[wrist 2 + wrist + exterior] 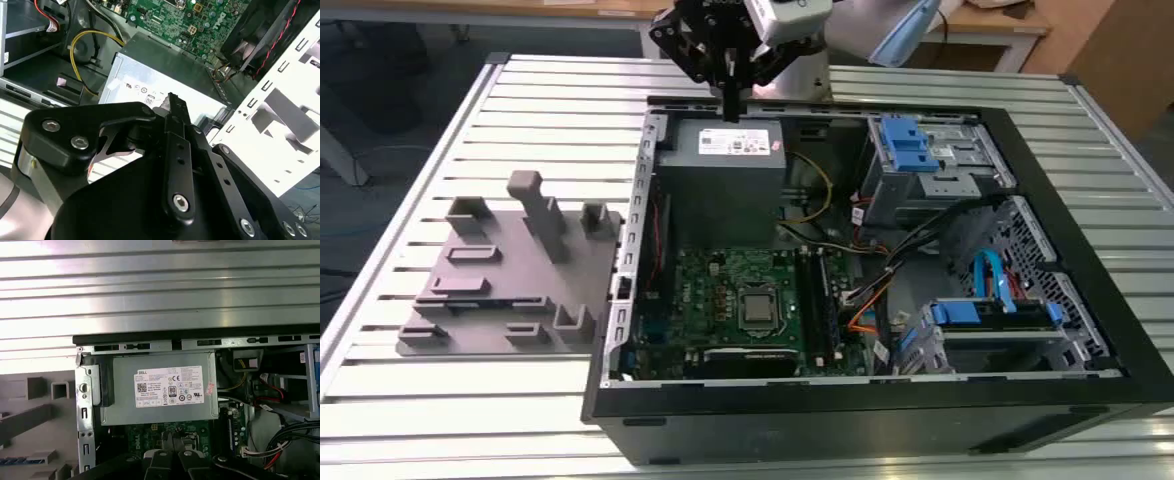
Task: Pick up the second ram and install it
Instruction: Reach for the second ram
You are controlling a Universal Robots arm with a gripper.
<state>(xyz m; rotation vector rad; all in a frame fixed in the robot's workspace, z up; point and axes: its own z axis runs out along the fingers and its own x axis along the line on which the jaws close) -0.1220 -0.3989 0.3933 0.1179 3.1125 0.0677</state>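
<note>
Ribbed aluminium table carries an opened desktop computer and a parts tray, with bare slats running round both. The second ram, a long, thin, flat memory stick seen in the first wrist view as a narrow dark strip flecked with blue, lies in a holder of the grey plastic fixture tray. That tray sits just beside the case wall on the exterior view's left. Well apart from the stick, the arm's black metal gripper hangs clenched, its fingertips pressed together. It is above the grey metal power supply box at the far end of the black, open-sided computer case. A white printed label faces up from the supply's top, with rows of small text and certification marks. Past the supply lies the green motherboard with its square silver CPU. Blue plastic drive latches and a tangle of black, yellow and orange cables fill the side towards the exterior view's right. Open air surrounds the claw, and the power supply's top lies directly below it.
</note>
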